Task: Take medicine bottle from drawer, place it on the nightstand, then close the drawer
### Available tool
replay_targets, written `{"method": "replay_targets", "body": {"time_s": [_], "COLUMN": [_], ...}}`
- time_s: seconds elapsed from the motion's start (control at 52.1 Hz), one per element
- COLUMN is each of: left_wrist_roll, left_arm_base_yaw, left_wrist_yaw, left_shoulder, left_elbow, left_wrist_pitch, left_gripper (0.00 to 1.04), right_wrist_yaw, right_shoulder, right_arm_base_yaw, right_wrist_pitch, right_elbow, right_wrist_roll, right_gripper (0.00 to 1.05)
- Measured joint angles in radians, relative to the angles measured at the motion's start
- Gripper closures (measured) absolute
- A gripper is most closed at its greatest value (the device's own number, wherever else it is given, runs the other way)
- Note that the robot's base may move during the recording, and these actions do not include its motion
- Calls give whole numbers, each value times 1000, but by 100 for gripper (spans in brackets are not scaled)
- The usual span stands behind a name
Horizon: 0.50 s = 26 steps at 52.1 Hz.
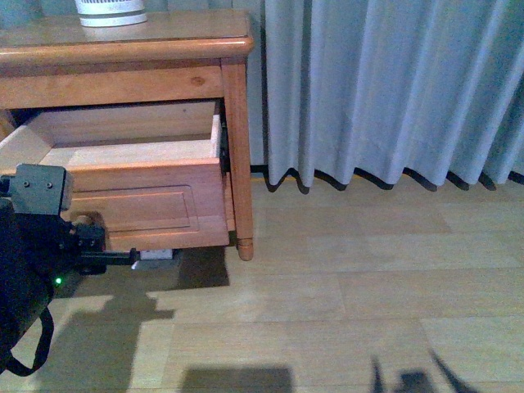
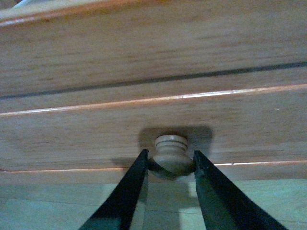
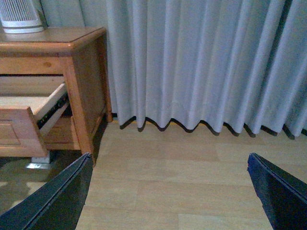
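**Inspector:** Surroundings first. A grey pleated curtain (image 1: pixel 385 90) hangs down to the pale plank floor (image 1: pixel 344 303) and fills the right of the front view.

**Clerk:** The furniture?

**Inspector:** The nightstand (image 1: pixel 164 51) stands at the upper left, orange-brown, with its side just beside the curtain. The drawer (image 1: pixel 147 201) stands well out toward the camera. Its panelled front faces us and its pale bare-wood inside is open to view from above.

**Clerk:** The arms?

**Inspector:** The left arm (image 1: pixel 29 270), black, sits low at the left, in front of the left part of the drawer front. The right wrist view looks across the floor at the curtain, with the nightstand off to one side.

**Clerk:** Anything on top?

**Inspector:** A white ribbed appliance (image 1: pixel 110 12) stands on the nightstand top, cut off by the frame edge.

**Clerk:** Pincer condition?

**Inspector:** The left gripper (image 2: pixel 170 157) is narrowed around the drawer's round wooden knob (image 2: pixel 171 151). One black finger (image 2: pixel 136 182) presses on each flank, so it has hold of the knob. The right gripper (image 3: pixel 169 157) is spread wide. Its fingers (image 3: pixel 53 201) are well apart and only floor shows between them.

**Clerk:** The medicine bottle?

**Inspector:** I cannot make it out in any view. The visible part of the drawer's inside shows pale wood, and the near part is hidden behind the front. I cannot tell where the bottle is.
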Motion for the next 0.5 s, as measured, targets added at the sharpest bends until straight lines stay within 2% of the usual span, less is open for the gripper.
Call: {"method": "replay_targets", "body": {"time_s": [0.23, 0.384, 0.422, 0.499], "left_wrist_roll": [13, 36, 45, 68], "left_arm_base_yaw": [5, 36, 45, 65], "left_wrist_yaw": [-3, 22, 27, 44], "left_shoulder": [-36, -220, -277, -400], "left_elbow": [-26, -105, -122, -159], "left_wrist_pitch": [-60, -179, -206, -265], "left_gripper": [33, 8, 5, 8], "right_wrist_yaw": [0, 0, 0, 0], "right_shoulder": [0, 0, 0, 0], "right_arm_base_yaw": [0, 0, 0, 0], "right_wrist_pitch": [0, 0, 0, 0], "right_elbow": [0, 0, 0, 0], "right_wrist_roll": [0, 0, 0, 0], "right_gripper": [7, 7, 7, 7]}}
